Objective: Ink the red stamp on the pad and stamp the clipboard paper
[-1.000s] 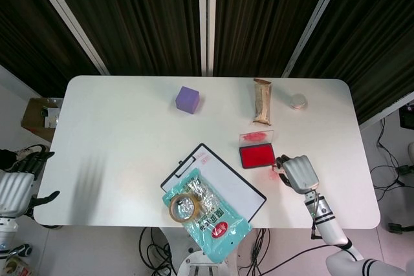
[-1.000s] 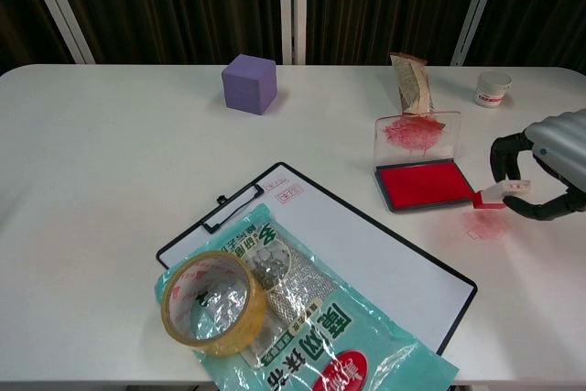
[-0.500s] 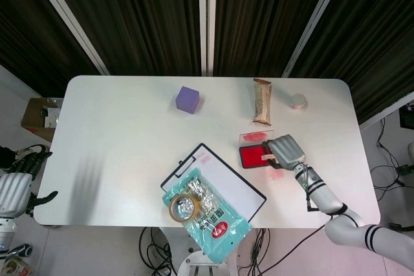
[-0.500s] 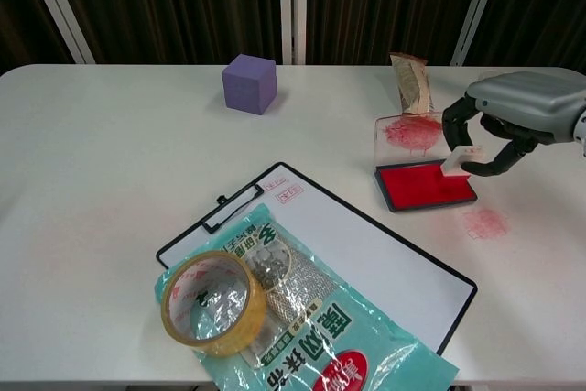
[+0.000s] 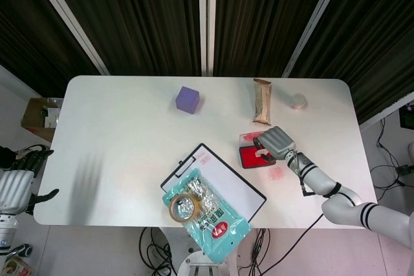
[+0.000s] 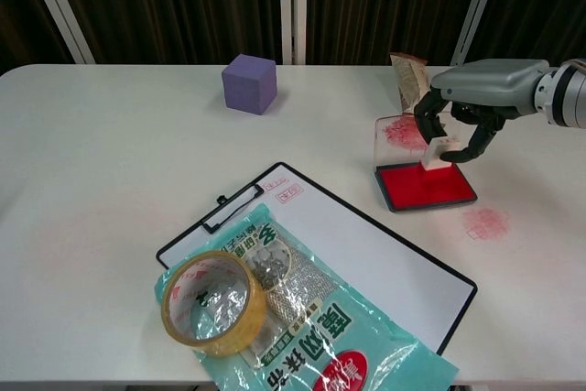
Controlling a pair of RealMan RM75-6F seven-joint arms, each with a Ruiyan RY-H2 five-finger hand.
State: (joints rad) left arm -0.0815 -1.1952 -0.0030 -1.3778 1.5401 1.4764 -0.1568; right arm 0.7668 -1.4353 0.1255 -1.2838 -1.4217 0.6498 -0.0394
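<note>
My right hand [image 6: 472, 103] [image 5: 275, 143] holds the small stamp [image 6: 438, 151], its white body upright, over the red ink pad [image 6: 425, 185] [image 5: 253, 158]. Whether the stamp's base touches the pad I cannot tell. The pad's clear lid [image 6: 403, 131] stands open behind it, smeared red. The clipboard [image 6: 366, 258] [image 5: 226, 185] with white paper lies in front at centre; a small red mark [image 6: 292, 192] sits near its clip. A green packet [image 6: 311, 318] and a roll of tape [image 6: 212, 302] cover the paper's near-left part. My left hand [image 5: 16, 182] hangs off the table's left edge with fingers apart, holding nothing.
A purple cube [image 6: 249, 82] stands at the back centre. A brown snack wrapper [image 6: 411, 81] and a small white cup [image 6: 493, 88] lie at the back right. A red ink smudge [image 6: 483, 222] marks the table right of the pad.
My right hand held the stamp above the table by the red smudge and carried it left and back, over the ink pad. The left hand stayed put.
</note>
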